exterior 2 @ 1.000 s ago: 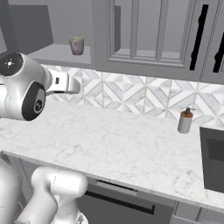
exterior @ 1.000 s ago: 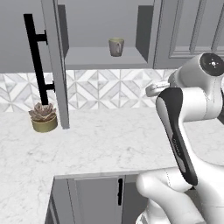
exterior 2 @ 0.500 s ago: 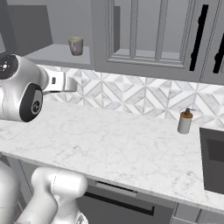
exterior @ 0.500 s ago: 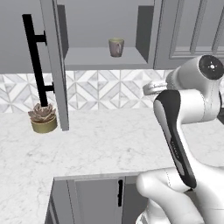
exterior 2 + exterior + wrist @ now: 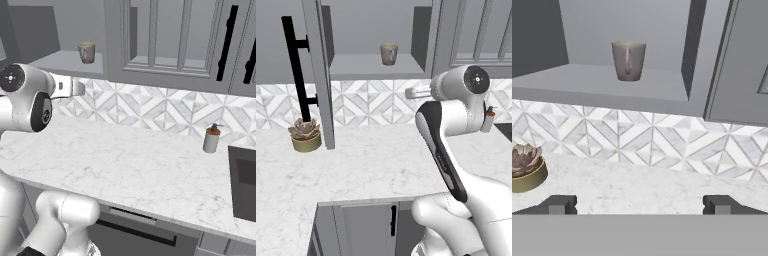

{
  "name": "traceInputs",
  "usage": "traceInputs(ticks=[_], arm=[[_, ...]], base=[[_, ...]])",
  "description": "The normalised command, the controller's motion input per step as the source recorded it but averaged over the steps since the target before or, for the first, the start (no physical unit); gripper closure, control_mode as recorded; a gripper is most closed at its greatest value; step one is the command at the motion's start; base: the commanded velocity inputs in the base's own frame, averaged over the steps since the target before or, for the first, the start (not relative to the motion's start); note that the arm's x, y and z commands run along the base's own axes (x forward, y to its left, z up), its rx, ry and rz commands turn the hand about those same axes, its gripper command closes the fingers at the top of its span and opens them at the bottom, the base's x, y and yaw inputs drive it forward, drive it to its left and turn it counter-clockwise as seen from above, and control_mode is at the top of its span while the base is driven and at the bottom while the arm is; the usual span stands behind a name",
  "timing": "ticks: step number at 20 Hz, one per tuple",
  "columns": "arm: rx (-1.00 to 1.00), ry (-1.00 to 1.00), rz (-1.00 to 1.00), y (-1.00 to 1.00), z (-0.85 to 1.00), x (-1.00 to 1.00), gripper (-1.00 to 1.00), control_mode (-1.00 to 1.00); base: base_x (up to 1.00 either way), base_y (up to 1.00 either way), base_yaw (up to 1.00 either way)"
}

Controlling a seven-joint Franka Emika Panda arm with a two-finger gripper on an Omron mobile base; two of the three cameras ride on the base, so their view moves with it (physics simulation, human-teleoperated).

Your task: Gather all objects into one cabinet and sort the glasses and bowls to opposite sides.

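A grey-beige mug [image 5: 628, 60] stands upright on the shelf [image 5: 602, 85] of the open wall cabinet [image 5: 376, 40], above and straight ahead of the tool [image 5: 639, 204], with its handle turned toward the hand camera. It sits near the right end of that shelf, apart from the cabinet's side wall. The tool is spread wide, its two dark fingertips [image 5: 559, 204] far apart with nothing between them, and it hangs over the marble bench [image 5: 637, 185], well short of the mug. The open cabinet door [image 5: 318, 75] with its long black handle [image 5: 298, 75] lies to the tool's left. Below that door, a potted succulent [image 5: 524, 167] rests on the bench, low and left of the tool. Far to the right, a soap bottle [image 5: 212, 138] stands on the bench near the tiled wall [image 5: 150, 107].
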Motion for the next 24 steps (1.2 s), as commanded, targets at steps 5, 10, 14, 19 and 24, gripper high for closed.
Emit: traceInputs(ticks=[5,10,14,19,24], arm=[[0.0,0.01,0.0,0.01,0.04,0.26,-1.0,-1.0],[0.0,0.14,0.0,0.18,0.2,0.61,-1.0,-1.0],[0.0,0.09,0.0,0.19,0.31,0.61,-1.0,-1.0],[0.0,0.0,0.0,0.07,0.08,0.64,-1.0,-1.0],[0.0,-0.03,-0.03,0.0,0.0,0.64,-1.0,-1.0]], base=[[0.0,0.0,0.0],[0.0,0.0,0.0],[0.0,0.0,0.0],[0.0,0.0,0.0],[0.0,0.0,0.0]])
